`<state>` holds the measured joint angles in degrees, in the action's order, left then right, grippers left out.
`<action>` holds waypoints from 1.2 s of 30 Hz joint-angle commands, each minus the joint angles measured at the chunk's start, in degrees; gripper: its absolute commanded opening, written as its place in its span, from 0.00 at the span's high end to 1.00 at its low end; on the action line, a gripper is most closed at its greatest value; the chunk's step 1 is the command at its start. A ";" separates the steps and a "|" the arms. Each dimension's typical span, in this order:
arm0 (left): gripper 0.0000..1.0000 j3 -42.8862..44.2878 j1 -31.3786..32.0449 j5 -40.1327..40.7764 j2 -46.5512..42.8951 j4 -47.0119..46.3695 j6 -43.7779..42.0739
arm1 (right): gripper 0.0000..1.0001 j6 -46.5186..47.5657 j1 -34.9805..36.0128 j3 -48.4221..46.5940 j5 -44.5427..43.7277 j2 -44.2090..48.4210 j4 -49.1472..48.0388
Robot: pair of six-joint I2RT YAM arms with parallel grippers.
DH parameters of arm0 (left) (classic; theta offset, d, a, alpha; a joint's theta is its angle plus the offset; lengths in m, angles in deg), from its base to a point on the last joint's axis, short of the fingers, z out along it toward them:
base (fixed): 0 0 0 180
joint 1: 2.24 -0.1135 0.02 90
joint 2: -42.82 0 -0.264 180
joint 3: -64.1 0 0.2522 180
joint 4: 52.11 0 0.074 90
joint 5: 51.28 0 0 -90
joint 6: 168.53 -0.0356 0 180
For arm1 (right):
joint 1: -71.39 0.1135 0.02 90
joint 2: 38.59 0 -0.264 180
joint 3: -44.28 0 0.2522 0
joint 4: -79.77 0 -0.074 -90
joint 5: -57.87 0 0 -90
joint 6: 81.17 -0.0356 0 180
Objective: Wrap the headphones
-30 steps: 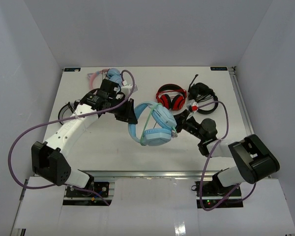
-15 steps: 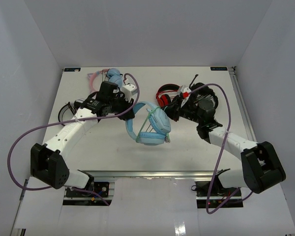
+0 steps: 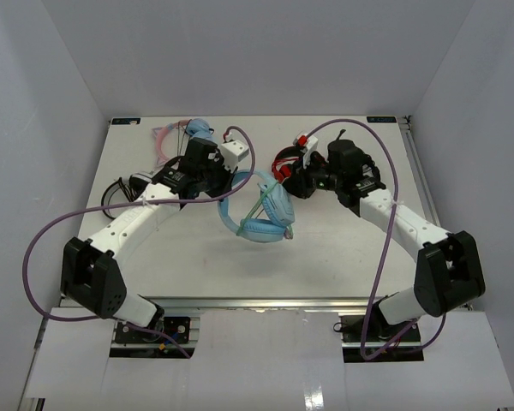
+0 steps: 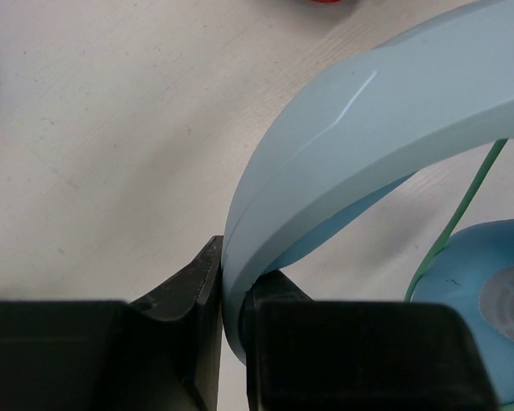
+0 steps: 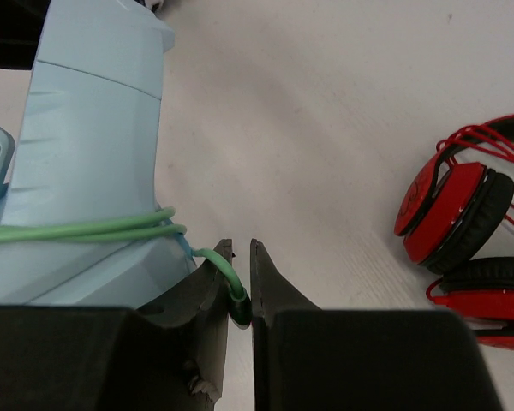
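Currently: headphones (image 3: 264, 214), spanning from left gripper (image 4: 232, 287), clamped on the headband (image 4: 368, 111), to right gripper (image 5: 241, 272), pinching the green cable (image 5: 86, 229) beside its wraps. Risk I see: thin cable slips free, wraps loosen.

No text, brand, number or sign can be read in any of the views. In the left wrist view, a round grey patch (image 4: 507, 298) sits on one cup of the headphones (image 4: 368, 128). It is cut off by the frame edge and too blurred to show any marking. The red headphones (image 5: 450, 205) in the right wrist view show no legible logo.
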<state>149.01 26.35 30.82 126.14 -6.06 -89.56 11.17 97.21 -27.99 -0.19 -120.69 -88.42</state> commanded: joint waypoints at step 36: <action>1.00 -4.91 -3.13 20.33 15.61 5.29 3.58 | 0.92 -1.66 8.19 -25.97 -8.92 -31.31 3.18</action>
<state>143.67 23.37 48.72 139.26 -5.74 -85.21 10.92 105.66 -49.91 -7.70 -152.42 -77.85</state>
